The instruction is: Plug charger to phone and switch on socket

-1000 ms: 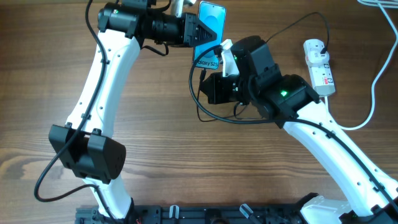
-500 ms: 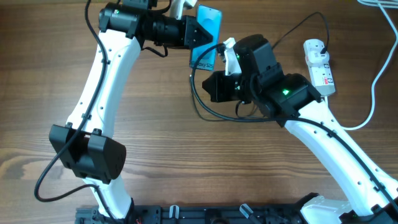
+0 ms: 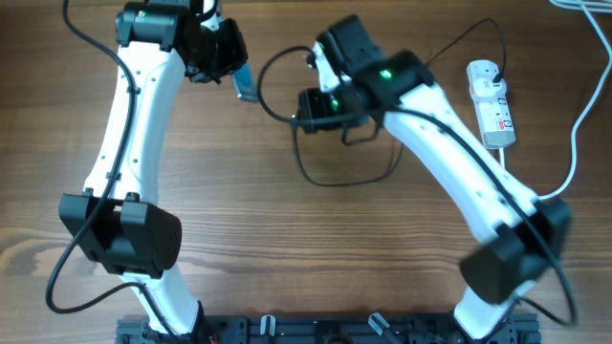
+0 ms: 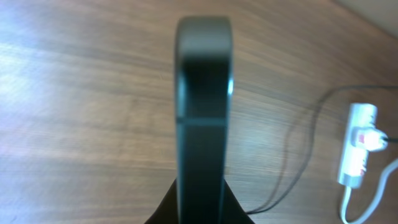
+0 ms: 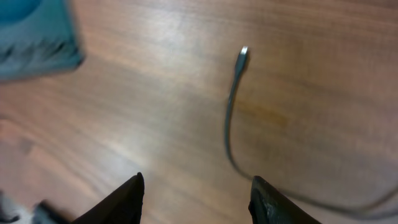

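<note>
My left gripper at the top left is shut on the phone, which shows edge-on as a thin cyan strip. In the left wrist view the phone fills the middle as a dark upright slab between the jaws. The charger loops over the wood. Its connector tip is loose over the table, touching neither the phone nor my fingers. My right gripper stands open and empty, and overhead the right gripper is to the right of the phone. The socket lies at the far right.
A thick white lead runs from the socket along the right edge. The socket and the thin black cable also show in the left wrist view. Black rig hardware lines the table's front edge.
My right gripper has opened and let go of the connector tip. The left arm has carried the phone leftward, away from it, and turned it edge-on. The right arm has moved down a little.
</note>
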